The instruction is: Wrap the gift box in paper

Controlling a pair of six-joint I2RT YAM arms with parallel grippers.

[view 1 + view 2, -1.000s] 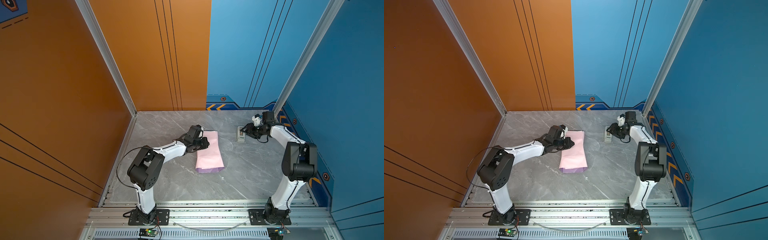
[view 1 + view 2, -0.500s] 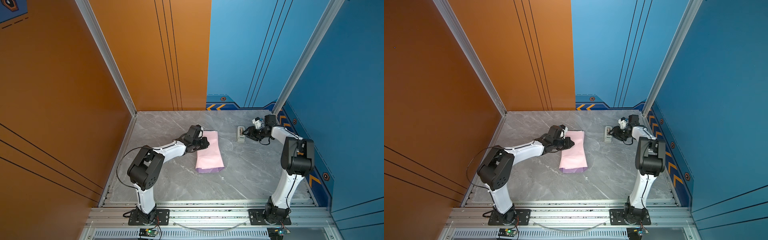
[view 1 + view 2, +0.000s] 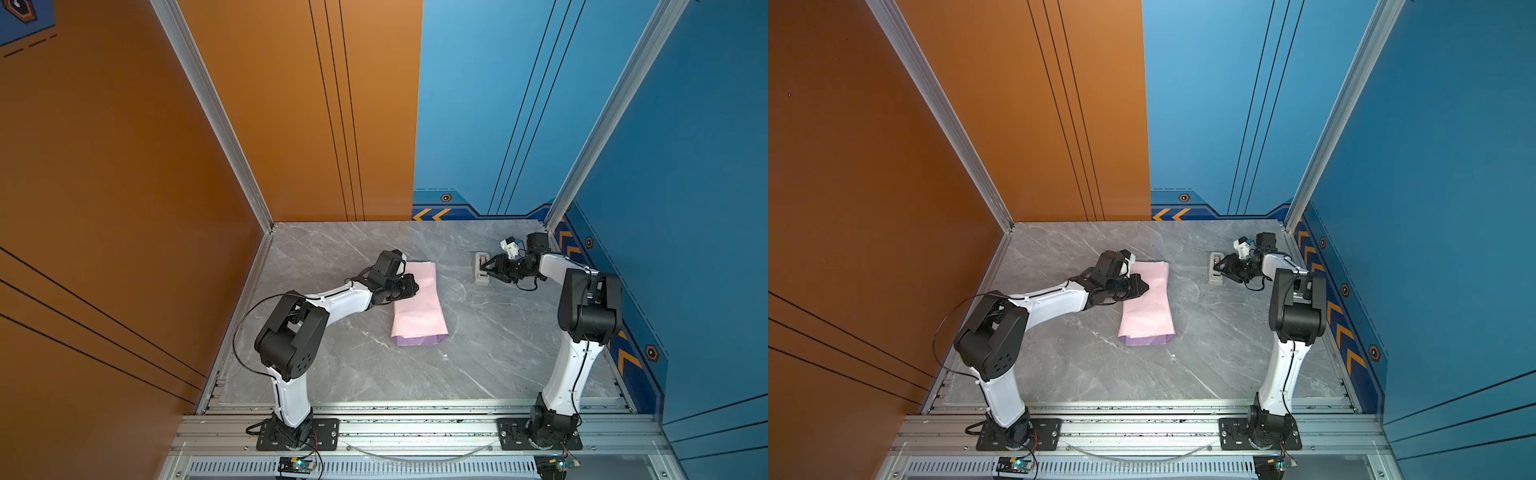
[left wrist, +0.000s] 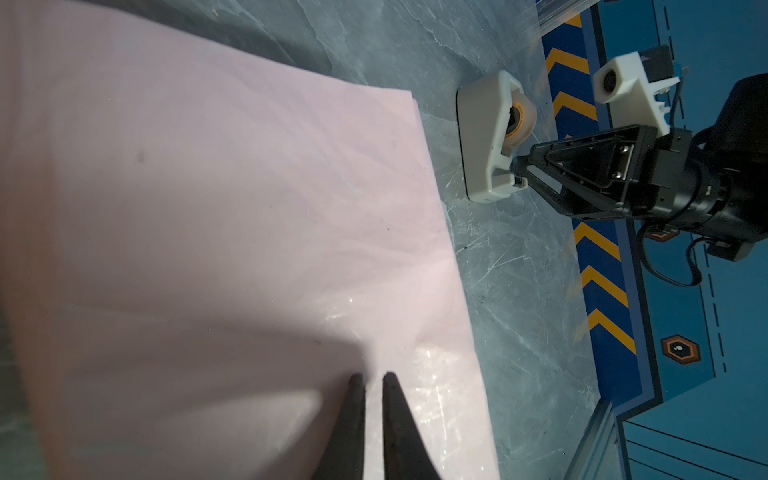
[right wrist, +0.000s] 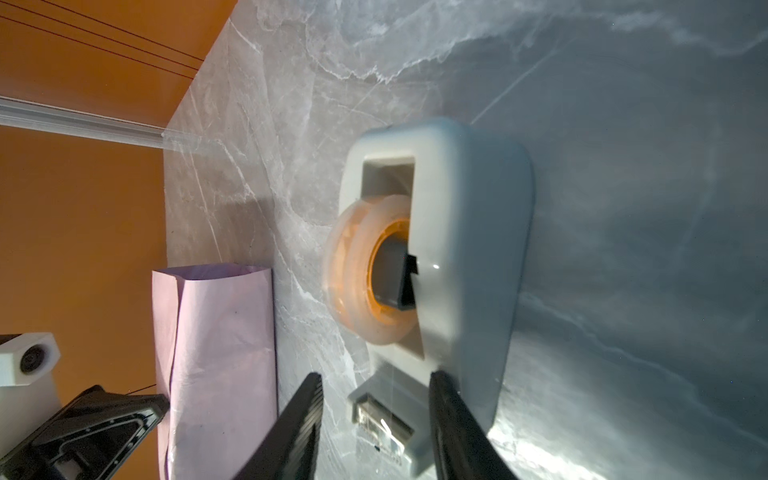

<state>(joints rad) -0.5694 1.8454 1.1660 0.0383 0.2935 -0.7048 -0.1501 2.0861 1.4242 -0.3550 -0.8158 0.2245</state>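
The paper (image 3: 417,303) lies folded on the table (image 3: 478,332); the gift box is hidden, maybe inside. The paper looks thin and floppy, so hold an edge. The left claw (image 4: 372,376), pressed together, rests on it. The right claw (image 5: 376,376) is spread at the tape dispenser (image 5: 469,249).

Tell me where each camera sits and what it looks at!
Top views: high above the front, looking down at the table, left arm, right arm, paper and tape dispenser.
Left wrist: on the left arm, looking along the left gripper over the paper toward the dispenser and right gripper.
Right wrist: on the right arm, looking past its open fingers at the dispenser, paper beyond.
Shared: every view shows paper and dispenser.
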